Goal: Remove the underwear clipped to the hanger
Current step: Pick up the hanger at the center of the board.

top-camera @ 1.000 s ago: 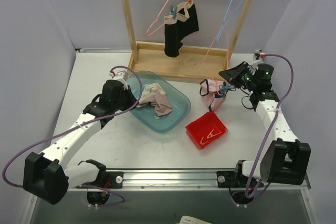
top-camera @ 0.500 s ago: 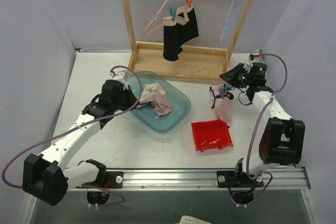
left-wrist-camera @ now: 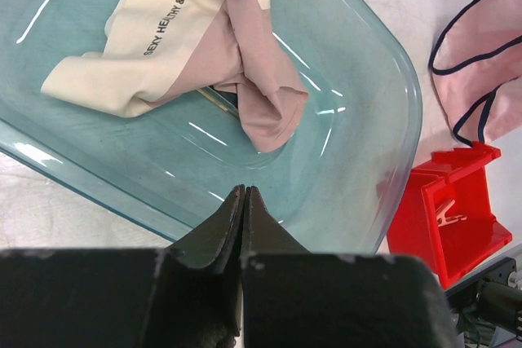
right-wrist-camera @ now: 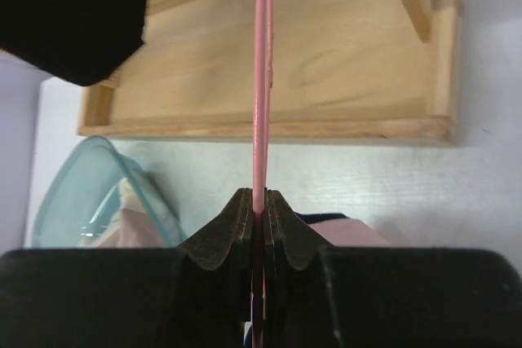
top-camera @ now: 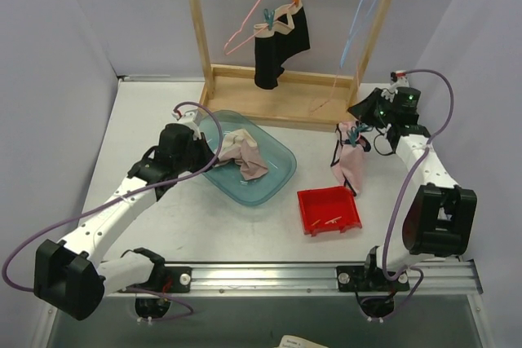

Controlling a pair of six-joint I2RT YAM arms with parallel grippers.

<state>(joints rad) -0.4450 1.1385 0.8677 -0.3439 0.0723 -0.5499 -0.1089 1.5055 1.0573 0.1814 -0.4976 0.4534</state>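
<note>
Our right end effector (right-wrist-camera: 259, 205) is clamped on a pink hanger wire (right-wrist-camera: 263, 79), and we see pink underwear (top-camera: 352, 165) hanging beneath it. Our left end effector (left-wrist-camera: 245, 197) is closed and empty above the tub (left-wrist-camera: 383, 120).

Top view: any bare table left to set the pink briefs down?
Bare: the front strip between basin, red bin and the near rail; the far-left corner beside the rack base; a small patch between bin and right arm. Crowded: the gap between basin, bin and the hanging pink briefs.
</note>
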